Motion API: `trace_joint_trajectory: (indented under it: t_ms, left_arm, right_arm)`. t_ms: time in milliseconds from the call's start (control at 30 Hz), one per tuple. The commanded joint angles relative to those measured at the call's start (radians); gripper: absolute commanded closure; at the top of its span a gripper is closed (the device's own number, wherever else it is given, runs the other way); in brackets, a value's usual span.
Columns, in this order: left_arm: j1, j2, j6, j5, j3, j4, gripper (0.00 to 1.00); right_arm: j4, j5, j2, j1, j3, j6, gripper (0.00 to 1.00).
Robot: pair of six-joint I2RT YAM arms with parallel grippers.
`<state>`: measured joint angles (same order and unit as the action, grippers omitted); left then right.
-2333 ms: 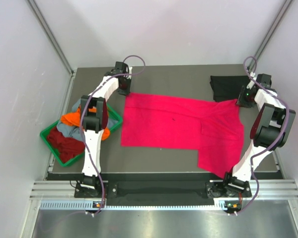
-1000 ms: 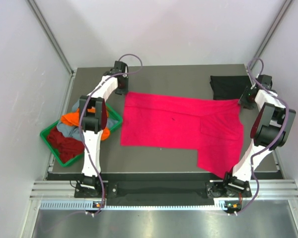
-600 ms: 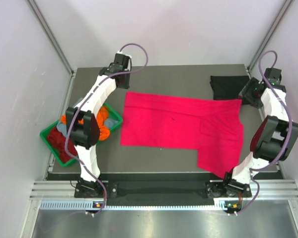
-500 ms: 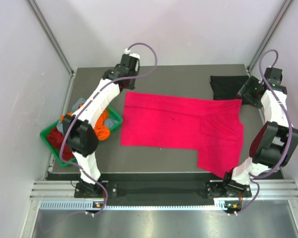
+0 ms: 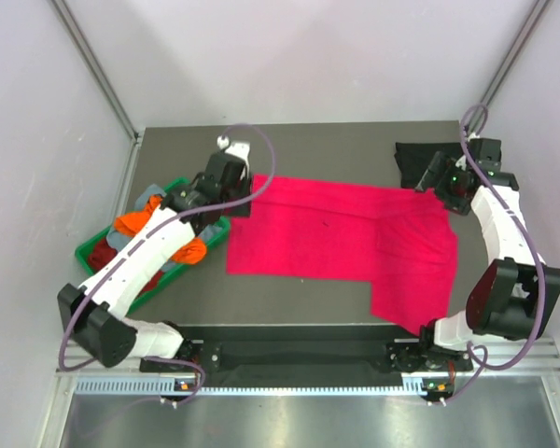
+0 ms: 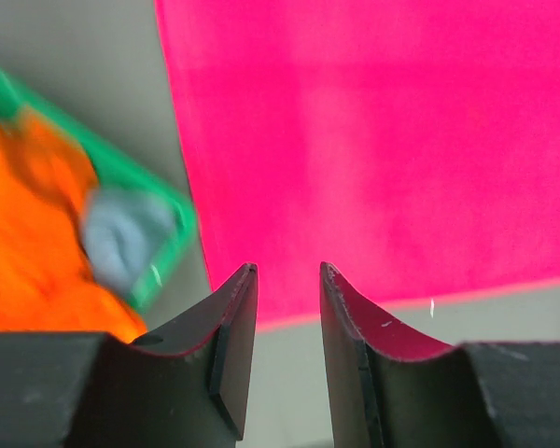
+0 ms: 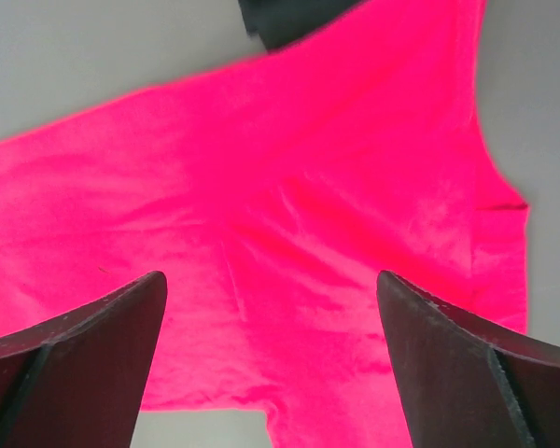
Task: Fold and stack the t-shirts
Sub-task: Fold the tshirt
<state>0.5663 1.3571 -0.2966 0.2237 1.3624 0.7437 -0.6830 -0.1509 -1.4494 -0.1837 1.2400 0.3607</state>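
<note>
Top external view: pink-red t-shirt (image 5: 336, 229) folded in half lengthwise on the table (image 5: 308, 145), I judge. Left gripper (image 6: 287, 271), jaws narrowly parted, empty, near its left edge; right gripper (image 7: 271, 275), wide apart, empty, above its far-right corner.

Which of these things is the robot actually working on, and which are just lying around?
Part of the job: pink-red t-shirt, black t-shirt, orange t-shirt, grey-blue t-shirt, dark red t-shirt.
Just there: green tray, holding the bundled shirts; grey table.
</note>
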Motion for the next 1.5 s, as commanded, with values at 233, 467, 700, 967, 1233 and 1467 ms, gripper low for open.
trace_joint_trajectory:
  t_ms: [233, 467, 700, 967, 1233, 1467]
  left_arm:
    - [0.007, -0.3, -0.256, 0.098, -0.305, 0.045, 0.61]
    - [0.007, -0.424, -0.389, 0.068, -0.424, 0.042, 0.55]
    - [0.006, -0.392, -0.46, 0.0, -0.497, 0.082, 0.56]
    - [0.007, -0.291, -0.374, -0.029, -0.632, -0.101, 0.56]
    - [0.003, -0.223, -0.697, 0.054, -0.576, -0.067, 0.58]
    - [0.001, -0.262, -0.9, 0.176, -0.519, 0.014, 0.58]
  right_arm:
    - [-0.007, 0.059, 0.093, 0.013, -0.045, 0.063, 0.0]
    - [0.039, -0.019, 0.116, -0.034, -0.091, 0.13, 0.0]
    - [0.071, -0.065, 0.127, -0.049, -0.139, 0.141, 0.01]
    - [0.125, -0.102, 0.15, -0.049, -0.198, 0.141, 0.0]
    - [0.115, -0.084, 0.165, -0.051, -0.188, 0.136, 0.0]
    - [0.12, -0.065, 0.165, -0.051, -0.185, 0.13, 0.0]
